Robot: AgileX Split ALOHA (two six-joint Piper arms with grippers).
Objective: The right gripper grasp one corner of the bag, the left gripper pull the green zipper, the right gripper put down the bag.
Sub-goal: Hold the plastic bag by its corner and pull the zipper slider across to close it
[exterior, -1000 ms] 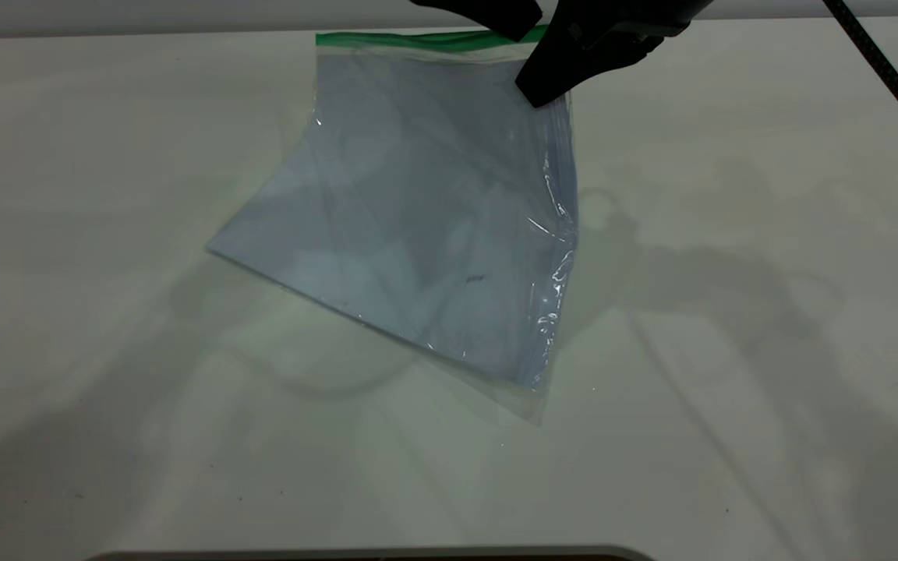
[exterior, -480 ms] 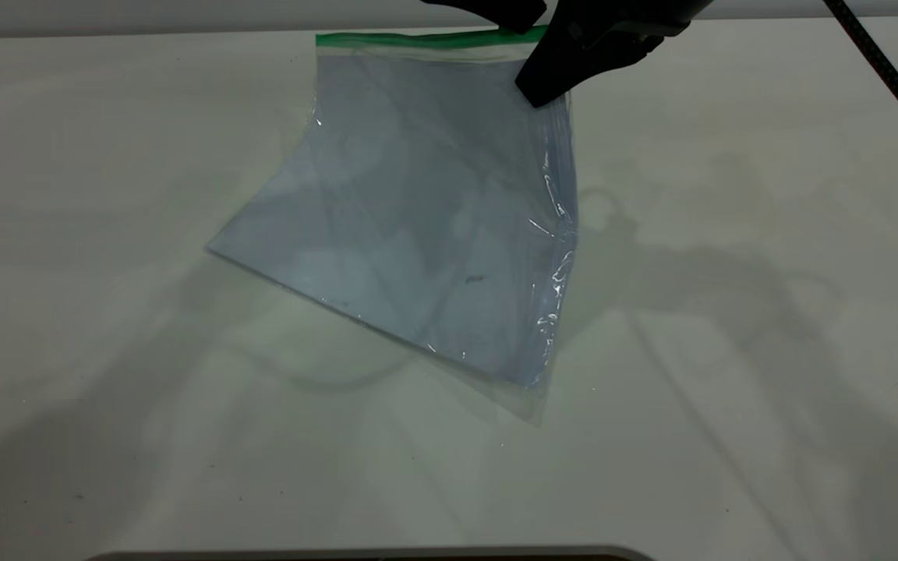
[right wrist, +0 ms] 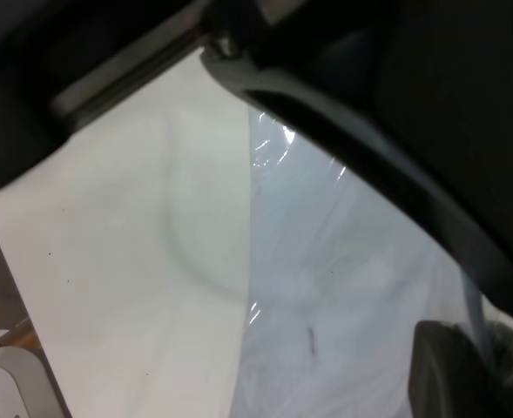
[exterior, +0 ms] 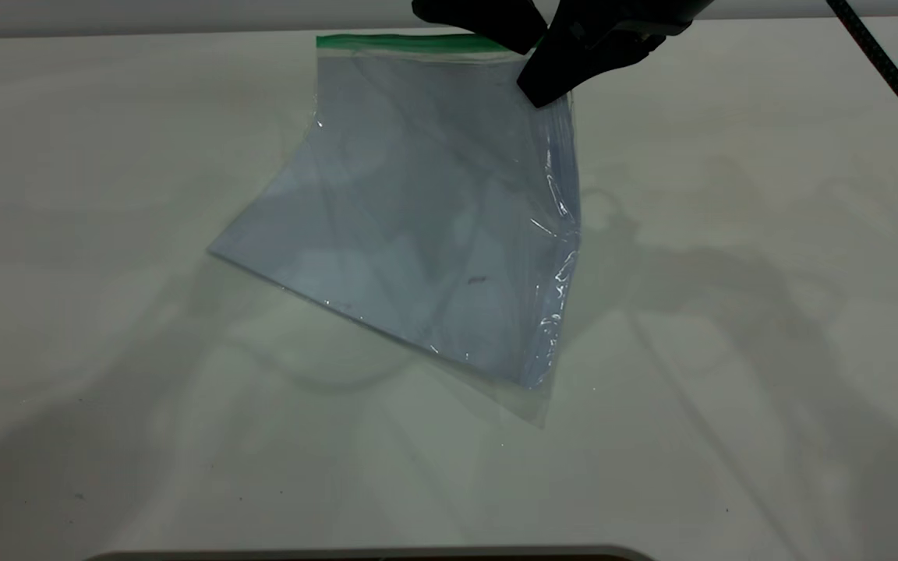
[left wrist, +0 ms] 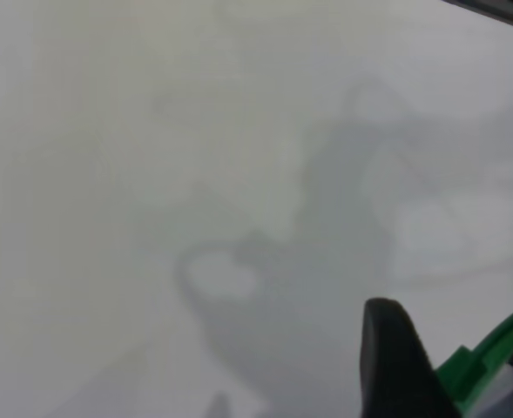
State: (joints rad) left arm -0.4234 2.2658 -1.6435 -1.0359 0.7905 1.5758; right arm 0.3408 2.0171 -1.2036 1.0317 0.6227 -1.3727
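Here the right gripper (exterior: 546, 86) is pinching the bag (exterior: 426, 218) by its corner; the left gripper (exterior: 496, 23) is sitting on the green zipper (exterior: 410, 40), which is running leftward, its grip unclear.

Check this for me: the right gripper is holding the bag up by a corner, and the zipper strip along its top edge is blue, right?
Not quite. The zipper strip is green, not blue, as the exterior view shows. The rest holds: the right gripper has the bag raised by its top corner, with the lower edge resting on the table.
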